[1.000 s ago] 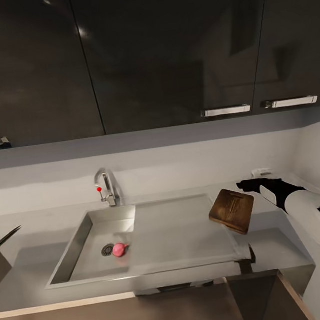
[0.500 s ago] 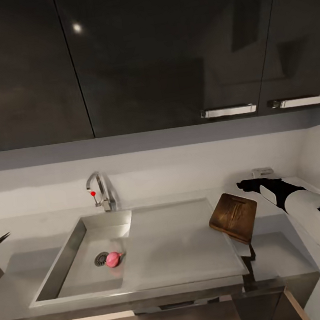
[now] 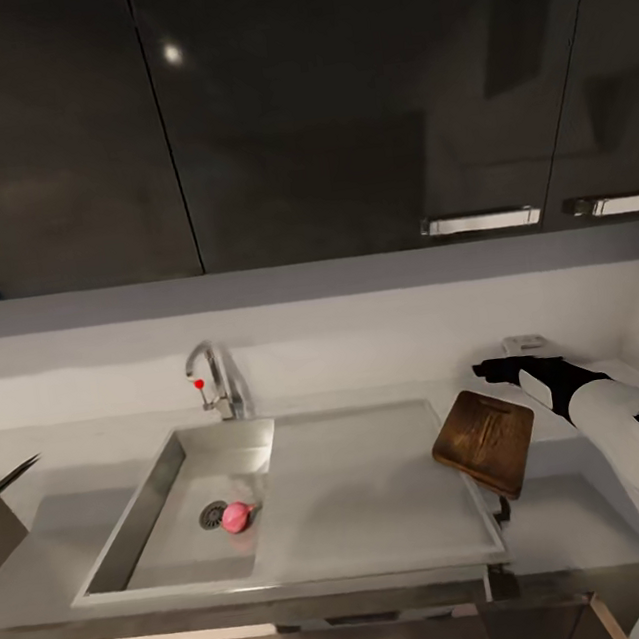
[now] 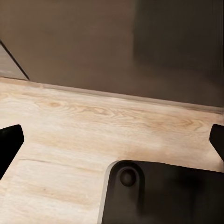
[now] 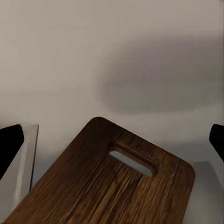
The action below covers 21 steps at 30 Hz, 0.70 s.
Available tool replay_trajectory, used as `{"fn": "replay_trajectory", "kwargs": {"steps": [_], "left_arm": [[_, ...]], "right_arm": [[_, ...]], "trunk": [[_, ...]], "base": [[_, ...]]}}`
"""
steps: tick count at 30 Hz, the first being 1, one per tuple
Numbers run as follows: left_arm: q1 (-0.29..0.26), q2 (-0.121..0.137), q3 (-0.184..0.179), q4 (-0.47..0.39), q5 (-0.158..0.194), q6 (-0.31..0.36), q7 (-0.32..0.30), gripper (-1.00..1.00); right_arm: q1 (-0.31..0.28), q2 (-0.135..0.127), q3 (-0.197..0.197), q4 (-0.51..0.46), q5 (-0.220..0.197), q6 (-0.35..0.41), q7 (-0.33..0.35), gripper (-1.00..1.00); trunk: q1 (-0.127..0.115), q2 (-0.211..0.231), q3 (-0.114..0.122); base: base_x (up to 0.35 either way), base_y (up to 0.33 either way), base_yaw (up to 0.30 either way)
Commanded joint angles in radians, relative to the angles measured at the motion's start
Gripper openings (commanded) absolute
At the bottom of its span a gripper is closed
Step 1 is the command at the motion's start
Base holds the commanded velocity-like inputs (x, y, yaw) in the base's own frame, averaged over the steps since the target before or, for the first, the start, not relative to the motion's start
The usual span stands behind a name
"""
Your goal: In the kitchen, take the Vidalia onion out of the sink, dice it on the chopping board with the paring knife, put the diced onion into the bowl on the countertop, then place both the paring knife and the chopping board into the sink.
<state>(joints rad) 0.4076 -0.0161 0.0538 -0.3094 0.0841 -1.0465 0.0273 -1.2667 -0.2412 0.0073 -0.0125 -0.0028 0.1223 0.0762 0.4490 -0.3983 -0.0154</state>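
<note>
Camera shifted; countertop (image 3: 578,517) seemingly unchanged.

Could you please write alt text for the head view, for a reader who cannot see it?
A steel sink set in a grey countertop holds a small pink onion beside its drain. At right, a white robot arm reaches over the counter near a wooden chopping board at the sink's edge.

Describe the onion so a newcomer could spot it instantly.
Find the stainless-steel sink under the curved chrome faucet. On the basin floor, beside the round drain, lies a small pink-red bulb with a pointed tip, the Vidalia onion: the one pink thing among grey steel.
</note>
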Motion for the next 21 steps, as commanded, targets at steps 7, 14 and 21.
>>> {"fn": "replay_trajectory", "kwargs": {"steps": [7, 14, 21], "left_arm": [[0.000, -0.001, 0.005, -0.003, -0.003, -0.001, 0.000, 1.00], [0.000, 0.000, 0.005, -0.005, -0.003, -0.001, 0.000, 1.00], [0.000, -0.001, 0.005, -0.005, -0.003, -0.001, 0.000, 1.00]], "right_arm": [[0.000, -0.001, 0.000, -0.001, 0.000, 0.005, 0.004, 1.00], [0.000, -0.001, 0.000, -0.001, 0.000, 0.005, 0.004, 1.00], [0.000, -0.001, 0.001, -0.001, 0.000, 0.005, 0.004, 1.00]], "trunk": [[0.001, -0.002, -0.002], [0.001, -0.002, -0.002], [0.001, -0.002, -0.002]], "base": [[0.172, -0.091, 0.001], [0.031, -0.008, -0.029], [0.126, 0.083, -0.025]]}}
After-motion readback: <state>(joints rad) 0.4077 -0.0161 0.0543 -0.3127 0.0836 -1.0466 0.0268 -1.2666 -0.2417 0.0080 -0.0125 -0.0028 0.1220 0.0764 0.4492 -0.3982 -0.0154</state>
